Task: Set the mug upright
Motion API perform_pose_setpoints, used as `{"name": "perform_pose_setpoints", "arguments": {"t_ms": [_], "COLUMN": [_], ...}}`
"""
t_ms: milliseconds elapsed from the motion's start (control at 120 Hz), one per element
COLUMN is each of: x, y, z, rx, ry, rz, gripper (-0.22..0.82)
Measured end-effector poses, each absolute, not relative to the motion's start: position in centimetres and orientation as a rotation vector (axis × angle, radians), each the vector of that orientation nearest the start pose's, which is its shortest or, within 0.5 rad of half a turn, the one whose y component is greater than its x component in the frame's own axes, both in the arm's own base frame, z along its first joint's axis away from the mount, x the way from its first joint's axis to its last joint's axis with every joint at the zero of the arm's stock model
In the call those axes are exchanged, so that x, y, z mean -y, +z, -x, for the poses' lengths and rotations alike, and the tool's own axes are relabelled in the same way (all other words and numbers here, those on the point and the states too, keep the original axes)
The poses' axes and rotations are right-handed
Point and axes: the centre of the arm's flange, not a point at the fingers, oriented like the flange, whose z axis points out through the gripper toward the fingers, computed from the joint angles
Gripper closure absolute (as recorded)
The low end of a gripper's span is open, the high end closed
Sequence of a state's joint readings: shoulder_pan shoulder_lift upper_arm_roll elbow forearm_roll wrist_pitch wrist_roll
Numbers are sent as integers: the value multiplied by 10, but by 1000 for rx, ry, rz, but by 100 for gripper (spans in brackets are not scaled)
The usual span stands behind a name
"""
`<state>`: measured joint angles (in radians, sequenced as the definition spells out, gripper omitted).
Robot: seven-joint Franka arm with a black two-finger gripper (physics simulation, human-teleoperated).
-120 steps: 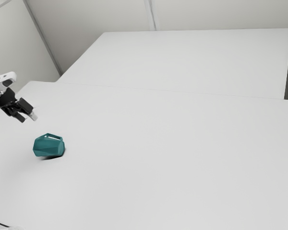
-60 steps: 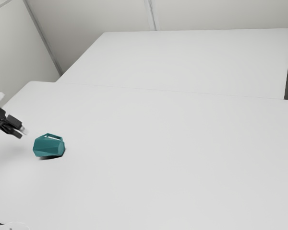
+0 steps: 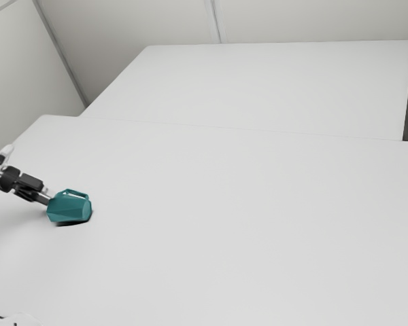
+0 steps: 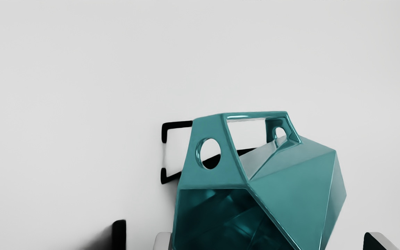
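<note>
The black gripper (image 3: 46,197) is at the mouth end of the teal mug (image 3: 70,206), on the mug's side toward the exterior view's left. The mug lies on its side on the white table, with its handle uppermost. In the wrist view, the open gripper (image 4: 267,241) has its fingers wide apart, and the faceted mug (image 4: 290,173) lies partly between them with its dark mouth facing the camera. One fingertip (image 4: 161,242) appears right beside the mug's rim; whether it touches cannot be told. A gap separates the other fingertip (image 4: 377,241) from the mug.
The white tabletop (image 3: 224,224) extends widely around the mug. Behind it stands a pale raised panel or surface (image 3: 258,88). A white rounded object (image 3: 20,320) with a dark cable shows at the exterior view's bottom left corner.
My gripper has come down, then moved toward the exterior view's right, reaching the mug's mouth end. The mug has not visibly moved.
</note>
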<state>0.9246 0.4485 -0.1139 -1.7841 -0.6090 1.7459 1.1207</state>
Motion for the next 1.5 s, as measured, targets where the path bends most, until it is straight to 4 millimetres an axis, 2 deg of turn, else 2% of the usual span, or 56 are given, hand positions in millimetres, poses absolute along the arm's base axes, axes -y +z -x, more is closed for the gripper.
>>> {"name": "perform_pose_setpoints", "arguments": {"t_ms": [208, 542, 858, 1017, 1175, 1342, 1500], "x": [-387, -386, -379, -375, -372, -360, -335], "y": [285, 279, 281, 281, 290, 317, 342], "z": [-449, -438, -437, -439, -443, -453, -465], "rx": [71, 75, 114, 122, 139, 199, 281], "ry": [307, 303, 288, 290, 305, 330, 341], "rz": [-2356, -2288, -2227, -2207, -2211, -2253, -2319], "gripper": [2, 39, 63, 71, 75, 77, 78]}}
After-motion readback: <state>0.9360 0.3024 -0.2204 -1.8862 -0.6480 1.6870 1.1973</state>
